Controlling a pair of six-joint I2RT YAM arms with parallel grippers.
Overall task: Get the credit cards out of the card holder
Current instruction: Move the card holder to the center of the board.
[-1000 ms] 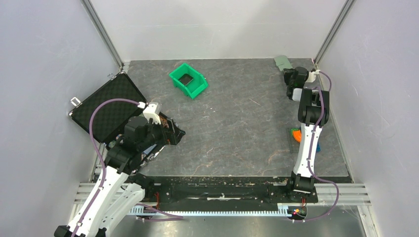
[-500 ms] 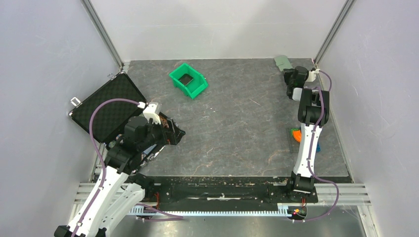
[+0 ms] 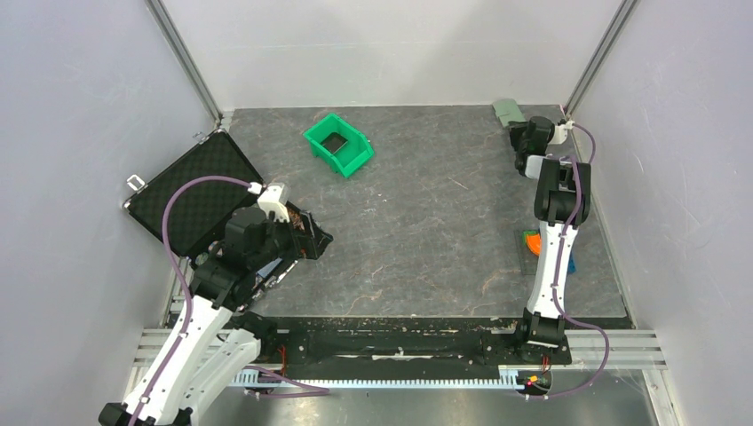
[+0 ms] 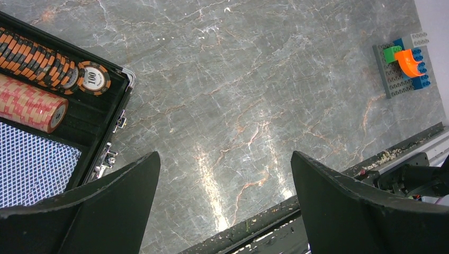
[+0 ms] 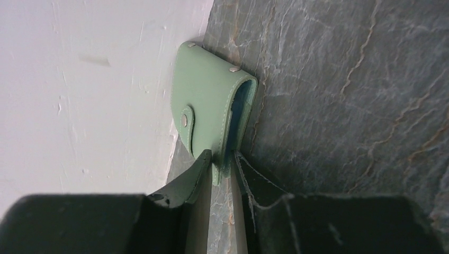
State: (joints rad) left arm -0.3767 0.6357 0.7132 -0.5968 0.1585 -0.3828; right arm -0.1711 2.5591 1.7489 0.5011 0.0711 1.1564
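Observation:
The card holder lies folded in the far right corner against the back wall. In the right wrist view it is pale green with a blue inner panel and a snap tab. My right gripper is slightly open around the holder's near edge, one finger on each side of it. In the top view the right gripper sits just in front of the holder. No credit cards are visible. My left gripper hangs open over bare table beside the black case, holding nothing; from above it shows at the left gripper.
An open black foam-lined case with poker chips stands at the left. A green bin sits at the back middle. A brick plate with orange and blue pieces lies by the right arm. Walls close in on the corner.
The right wrist has edged slightly toward the far corner at the card holder. The left arm has not moved.

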